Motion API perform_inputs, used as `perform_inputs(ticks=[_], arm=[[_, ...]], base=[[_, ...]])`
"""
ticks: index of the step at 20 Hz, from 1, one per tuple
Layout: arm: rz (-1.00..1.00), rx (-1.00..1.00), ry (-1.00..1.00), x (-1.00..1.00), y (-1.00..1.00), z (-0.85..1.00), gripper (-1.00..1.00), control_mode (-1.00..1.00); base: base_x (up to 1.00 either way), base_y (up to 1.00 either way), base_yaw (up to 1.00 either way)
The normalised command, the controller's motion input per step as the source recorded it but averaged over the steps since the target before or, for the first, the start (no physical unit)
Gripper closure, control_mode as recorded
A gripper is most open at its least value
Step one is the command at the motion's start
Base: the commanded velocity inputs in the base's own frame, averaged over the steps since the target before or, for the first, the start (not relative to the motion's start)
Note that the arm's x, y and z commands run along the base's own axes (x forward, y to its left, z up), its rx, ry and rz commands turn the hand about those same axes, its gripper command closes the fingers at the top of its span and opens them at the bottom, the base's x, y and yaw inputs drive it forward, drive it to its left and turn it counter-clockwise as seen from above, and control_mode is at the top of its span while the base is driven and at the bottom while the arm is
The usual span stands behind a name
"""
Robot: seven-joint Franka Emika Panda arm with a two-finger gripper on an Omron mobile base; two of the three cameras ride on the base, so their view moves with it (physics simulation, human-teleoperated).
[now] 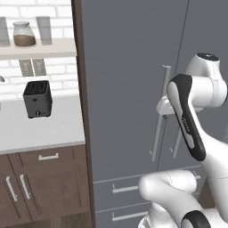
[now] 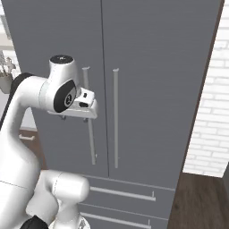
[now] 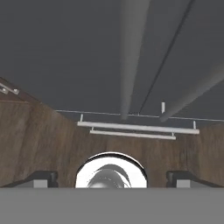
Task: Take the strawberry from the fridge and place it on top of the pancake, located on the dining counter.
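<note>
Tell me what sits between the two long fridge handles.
Only the closed door seam lies between the left handle and right handle, seen in the right base view.

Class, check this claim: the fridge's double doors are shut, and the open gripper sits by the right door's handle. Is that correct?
Not quite. The fridge doors are shut and the gripper is open, but it sits by the left door's handle, as the right base view shows.

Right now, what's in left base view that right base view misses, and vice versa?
Left base view alone: a black toaster on a white worktop, brown cabinets below, jars on a shelf. Right base view alone: a white brick wall and dark wood floor right of the fridge. Both: the closed grey fridge with its bar handles, the drawers below, and the open gripper by the left handle.
</note>
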Motion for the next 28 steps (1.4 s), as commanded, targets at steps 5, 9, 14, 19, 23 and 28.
perform_inputs(ticks=[5,9,14,19,23,28], arm=[[-0.09,0.0,-0.05,-0.34,0.15,-0.05,-1.0,-1.0],[-0.1,0.0,-0.09,-0.23,0.14,-0.04,-1.0,-1.0],[-0.06,0.0,-0.03,-0.2,0.01,0.0,-1.0,1.0],[0.0,0.0,0.0,0.0,0.0,0.0,-1.0,1.0],[0.0,0.0,0.0,0.0,0.0,0.0,-1.0,1.0],[0.0,0.0,0.0,0.0,0.0,0.0,-1.0,1.0]], base=[[0.0,0.0,0.0],[0.0,0.0,0.0],[-0.07,-0.07,-0.01],[-0.22,-0.35,-0.05],[0.0,-0.34,-0.01],[0.08,-0.09,0.02]])
